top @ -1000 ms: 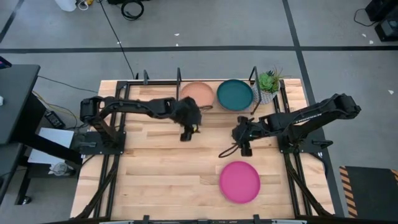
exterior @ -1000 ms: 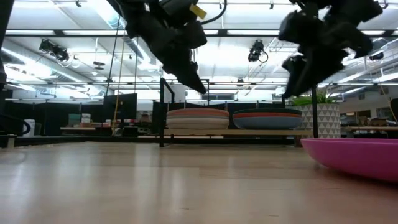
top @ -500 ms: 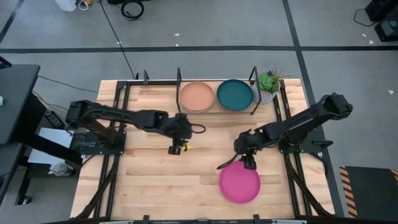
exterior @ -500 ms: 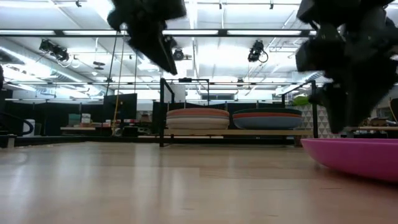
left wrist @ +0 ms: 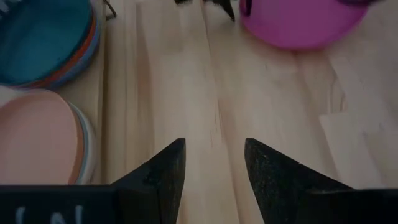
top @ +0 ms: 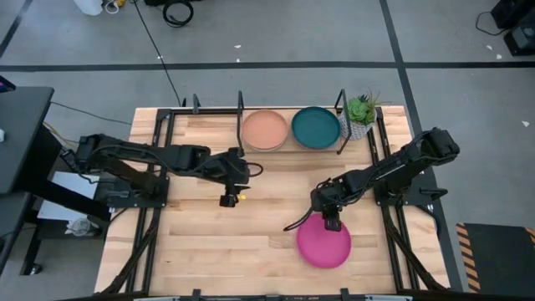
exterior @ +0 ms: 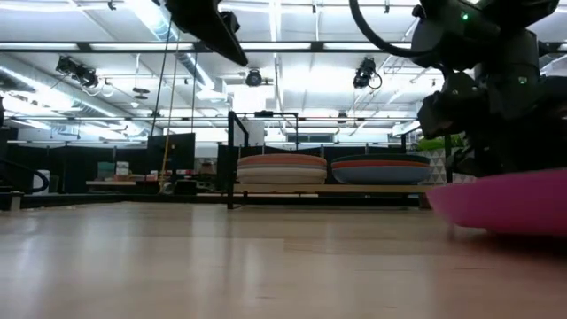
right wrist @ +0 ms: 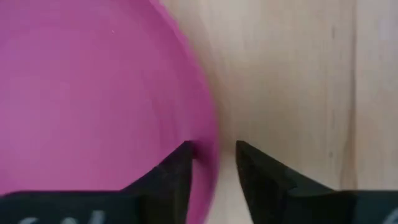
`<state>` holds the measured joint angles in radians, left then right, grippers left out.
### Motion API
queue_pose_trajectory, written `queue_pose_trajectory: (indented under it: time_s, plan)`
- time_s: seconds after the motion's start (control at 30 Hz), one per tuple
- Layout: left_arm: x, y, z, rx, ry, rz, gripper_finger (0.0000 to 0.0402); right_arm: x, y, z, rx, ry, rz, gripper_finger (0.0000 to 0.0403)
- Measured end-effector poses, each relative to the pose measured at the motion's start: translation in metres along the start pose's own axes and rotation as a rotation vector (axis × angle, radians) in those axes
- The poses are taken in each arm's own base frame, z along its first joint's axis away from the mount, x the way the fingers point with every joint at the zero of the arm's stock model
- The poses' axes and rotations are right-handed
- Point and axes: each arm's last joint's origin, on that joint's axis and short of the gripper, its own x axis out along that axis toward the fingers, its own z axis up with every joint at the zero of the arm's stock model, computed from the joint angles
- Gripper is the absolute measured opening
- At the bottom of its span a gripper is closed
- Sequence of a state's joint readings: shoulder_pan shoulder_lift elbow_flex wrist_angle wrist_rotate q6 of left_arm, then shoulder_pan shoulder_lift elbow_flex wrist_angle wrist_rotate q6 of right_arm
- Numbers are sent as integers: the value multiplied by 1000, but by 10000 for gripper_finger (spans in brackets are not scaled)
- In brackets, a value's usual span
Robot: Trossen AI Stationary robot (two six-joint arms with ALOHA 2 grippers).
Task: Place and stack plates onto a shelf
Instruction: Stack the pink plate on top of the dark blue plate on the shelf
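Observation:
A pink plate (top: 324,247) lies near the table's near right side; in the low view the pink plate (exterior: 505,204) sits tipped, its near side off the wood. My right gripper (top: 331,222) is open at its far rim, fingers straddling the rim (right wrist: 208,158). My left gripper (top: 226,201) hangs open and empty over bare wood left of centre. The black rod shelf (top: 340,104) at the far edge holds a peach-topped stack (top: 265,130) and a teal-topped stack (top: 315,127). My right gripper comes from above, pointing down, at the pink plate's far rim (right wrist: 208,158), with one finger (right wrist: 177,171) inside the plate and one outside. A strip of table shows between the rim and the outer finger. The plate's far part stays down and its near side is raised.
A small potted plant (top: 361,110) stands at the far right corner beside the shelf. Black arm bases and rails run along both table sides. Bare wood lies between the two grippers and across the near left of the table.
My left gripper drew back from the shelf toward the table's left and near edge, staying high. My right gripper moved toward the near edge and came down onto the pink plate's far rim. The plate's near side has tipped up off the table.

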<state>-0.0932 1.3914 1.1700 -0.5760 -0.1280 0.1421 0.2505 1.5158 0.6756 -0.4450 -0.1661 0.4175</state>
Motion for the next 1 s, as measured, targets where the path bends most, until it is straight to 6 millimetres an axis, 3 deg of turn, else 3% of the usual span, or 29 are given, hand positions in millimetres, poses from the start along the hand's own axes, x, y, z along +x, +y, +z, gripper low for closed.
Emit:
queue_pose_trajectory:
  time_s: [0.17, 0.27, 0.53, 0.77, 1.0]
  plan:
    - [1, 2, 0, 5, -4, 7, 172, -10, -4, 2, 4, -51, -5, 55]
    - [11, -1, -3, 52, -26, 8, 172, -21, -10, 4, 17, -96, -17, 16]
    - [50, -38, -31, 347, -33, -89, 172, -50, -35, 7, 59, -173, 0, 20]
    - [81, -51, -46, 365, -143, -70, 172, -53, -38, 8, 38, -191, -32, 42]
    - [122, -67, -54, 578, -171, -7, 177, -53, -50, 11, 106, -201, -35, 20]
